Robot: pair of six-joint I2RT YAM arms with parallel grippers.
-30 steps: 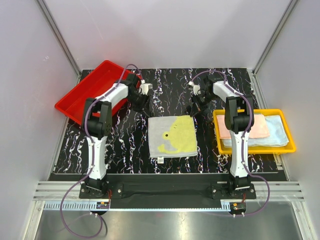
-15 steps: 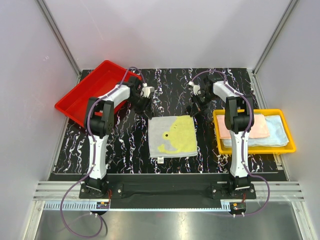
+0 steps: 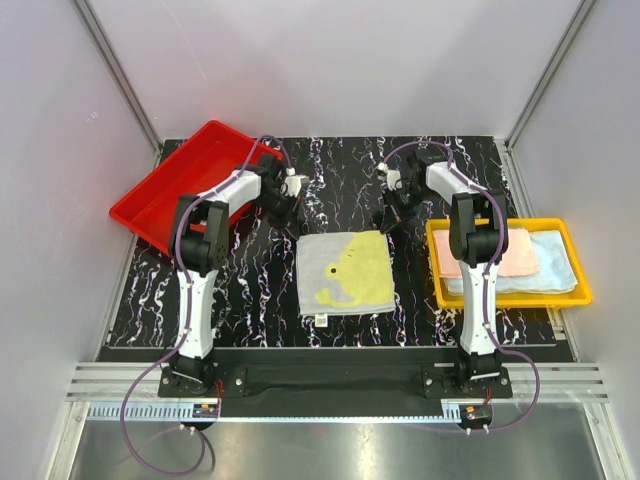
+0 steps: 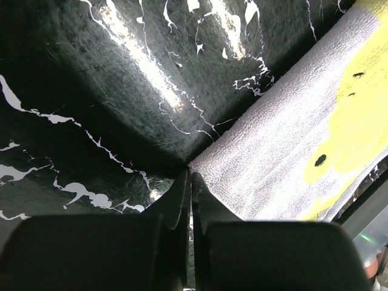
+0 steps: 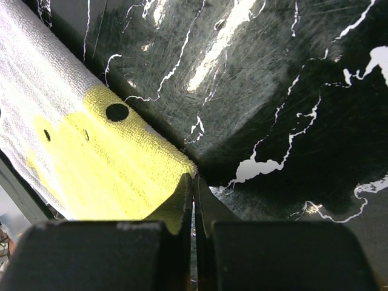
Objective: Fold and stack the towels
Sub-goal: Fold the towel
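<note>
Towel [image 3: 345, 272], white with yellow print: flat at centre of table [image 3: 260, 290]. Pink towel [image 3: 515, 255] and blue towel [image 3: 555, 265]: in yellow tray [image 3: 510, 297], on your right. Red tray [image 3: 160, 190]: far left corner. Table: black, white-veined, with pale walls around. Left gripper [image 4: 191, 182] and right gripper [image 5: 193, 182]: fingers pressed together, tips at the towel's far corners. You cannot tell if cloth is pinched. Left arm has edged inward in the last second; right arm unmoved.

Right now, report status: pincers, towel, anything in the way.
Left pincer shut at far-left corner of towel; right pincer shut at far-right corner. Towel flat, folded in half. Nothing on it.
</note>
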